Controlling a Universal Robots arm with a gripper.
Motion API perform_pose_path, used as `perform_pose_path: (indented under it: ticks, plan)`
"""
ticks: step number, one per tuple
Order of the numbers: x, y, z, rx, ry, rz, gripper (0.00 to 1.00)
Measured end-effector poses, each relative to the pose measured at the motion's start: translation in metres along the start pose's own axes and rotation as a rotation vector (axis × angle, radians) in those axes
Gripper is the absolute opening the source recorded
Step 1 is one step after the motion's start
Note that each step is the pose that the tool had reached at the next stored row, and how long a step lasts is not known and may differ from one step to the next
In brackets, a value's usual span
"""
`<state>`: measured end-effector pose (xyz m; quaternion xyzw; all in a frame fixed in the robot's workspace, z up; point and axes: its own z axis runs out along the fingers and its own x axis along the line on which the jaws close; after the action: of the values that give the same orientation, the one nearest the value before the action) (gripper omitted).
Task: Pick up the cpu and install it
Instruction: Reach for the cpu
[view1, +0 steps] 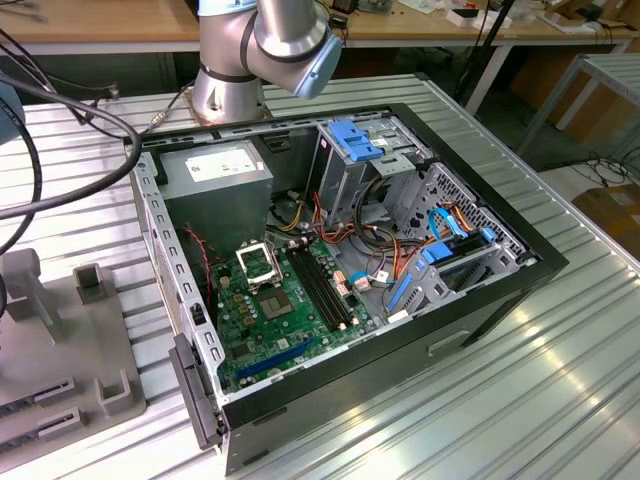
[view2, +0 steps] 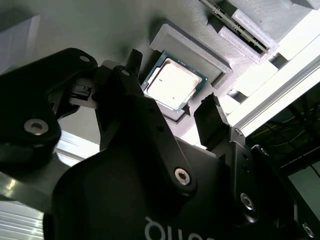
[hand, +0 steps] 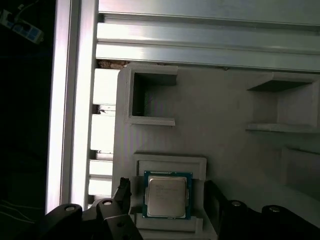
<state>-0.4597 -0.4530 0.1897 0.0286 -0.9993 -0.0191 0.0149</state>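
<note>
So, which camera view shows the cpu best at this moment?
The first wrist view: the cpu faces the camera squarely, its whole metal top and green rim visible in the grey holder. The second wrist view shows it tilted and washed bright. The exterior view looks at the computer case.

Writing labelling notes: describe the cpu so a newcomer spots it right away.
Start at the grey fixture plate with moulded pockets. The cpu lies flat in a shallow square nest on it, between the open fingers. It is the one silver-topped square with a thin green rim; the nearby pockets are plain grey.
</note>
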Motion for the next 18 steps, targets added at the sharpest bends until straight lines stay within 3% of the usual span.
perform_pose_path:
  ticks: [1,2,9,11,12,18]
  plan:
    - [-0.0001,-0.0001,0.0018,0.0002,0.0003,0.0,0.69]
    - [-0.0001,-0.0001,0.0003,0.0,-0.0001,0.0,0.61]
    - [-0.0001,0.0,-0.0006,0.0002,0.0,0.0,0.61]
    - [-0.0001,0.0,-0.0007,0.0003,0.0,0.0,0.59]
    - [-0.0001,0.0,-0.0007,0.0003,0.0,0.0,0.52]
    - [0.0,0.0,-0.0028,0.0003,0.0,0.0,0.52]
